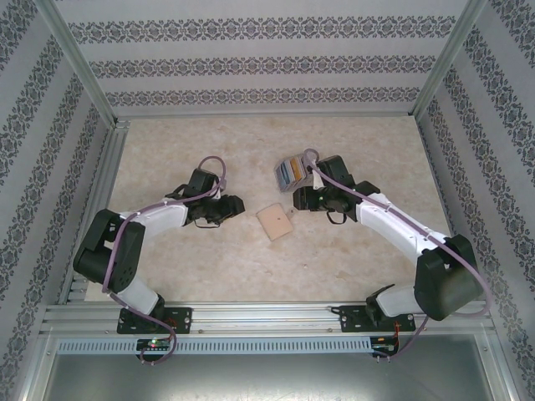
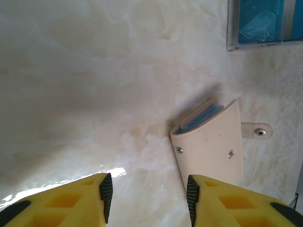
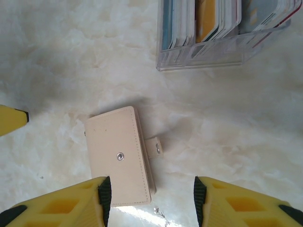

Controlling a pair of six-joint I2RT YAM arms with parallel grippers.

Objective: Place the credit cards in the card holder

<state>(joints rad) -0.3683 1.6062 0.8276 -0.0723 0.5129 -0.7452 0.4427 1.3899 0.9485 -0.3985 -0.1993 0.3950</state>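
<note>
The card holder [image 1: 274,221] lies folded on the table between the two arms, tan with its snap tab [image 3: 155,146] sticking out unfastened. In the left wrist view the card holder [image 2: 208,142] shows a grey-blue inside edge. The credit cards [image 3: 206,19], orange-yellow, blue and grey, stand on edge in a clear tray [image 3: 203,59]. My left gripper [image 2: 147,194] is open just left of the holder, nothing between its fingers. My right gripper [image 3: 149,198] is open just right of the holder's far-right corner, holding nothing.
The clear tray [image 1: 291,171] sits just behind the right gripper [image 1: 298,199], close to the holder. The left gripper [image 1: 236,205] faces it across the holder. Patterned walls and metal posts enclose the beige table [image 1: 167,150] on three sides.
</note>
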